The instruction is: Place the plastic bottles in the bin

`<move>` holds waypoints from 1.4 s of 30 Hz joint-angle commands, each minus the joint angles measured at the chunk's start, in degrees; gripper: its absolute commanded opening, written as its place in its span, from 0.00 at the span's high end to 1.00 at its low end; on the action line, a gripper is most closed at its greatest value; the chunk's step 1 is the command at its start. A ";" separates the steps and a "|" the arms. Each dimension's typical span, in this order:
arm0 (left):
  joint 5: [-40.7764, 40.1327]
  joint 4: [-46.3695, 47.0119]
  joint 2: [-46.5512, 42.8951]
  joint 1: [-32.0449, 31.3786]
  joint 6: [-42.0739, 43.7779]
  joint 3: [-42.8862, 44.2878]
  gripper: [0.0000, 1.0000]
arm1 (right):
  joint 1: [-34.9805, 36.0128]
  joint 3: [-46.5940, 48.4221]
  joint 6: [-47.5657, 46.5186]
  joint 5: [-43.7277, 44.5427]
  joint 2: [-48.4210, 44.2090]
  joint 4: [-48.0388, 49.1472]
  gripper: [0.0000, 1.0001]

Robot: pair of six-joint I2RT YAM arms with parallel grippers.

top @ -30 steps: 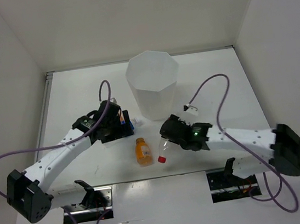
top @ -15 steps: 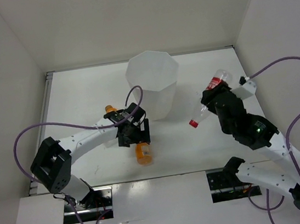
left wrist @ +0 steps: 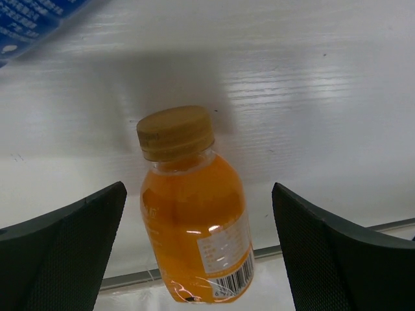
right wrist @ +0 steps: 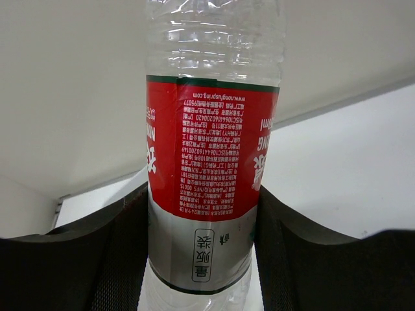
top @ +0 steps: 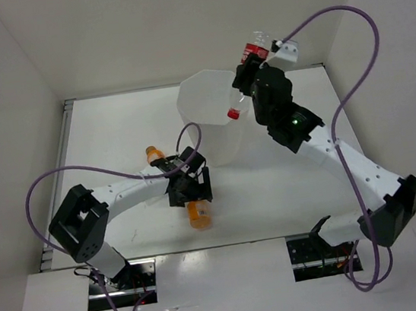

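The red-label bottle (right wrist: 211, 162) is showing clear, ribbed, glossy plastic with a smooth film label, and the orange bottle (left wrist: 194, 220) is gleaming in glossy plastic under a matt tan cap (left wrist: 175, 131). The table (left wrist: 324, 97) is looking white and faintly grained, the left gripper (left wrist: 199, 194) is showing matt black, finely textured fingers (left wrist: 65, 253), and the bin (top: 204, 129) is looking like translucent white plastic.

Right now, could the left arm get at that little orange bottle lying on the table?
Probably yes. The left gripper is open just above the orange bottle, its fingers standing to either side of it, and nothing lies between them and the bottle.
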 commanded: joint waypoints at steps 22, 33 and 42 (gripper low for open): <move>-4.64 -4.51 -3.47 -1.44 -0.64 4.23 0.52 | 2.77 5.88 -9.09 -6.93 12.87 13.36 0.14; -11.84 -13.91 -19.29 -1.44 -3.97 6.43 0.52 | 2.77 6.40 -8.56 -4.48 6.10 7.92 0.00; -22.30 -13.76 -19.31 0.67 5.67 32.24 0.47 | -6.98 -4.31 0.93 -7.55 -9.28 -2.63 0.00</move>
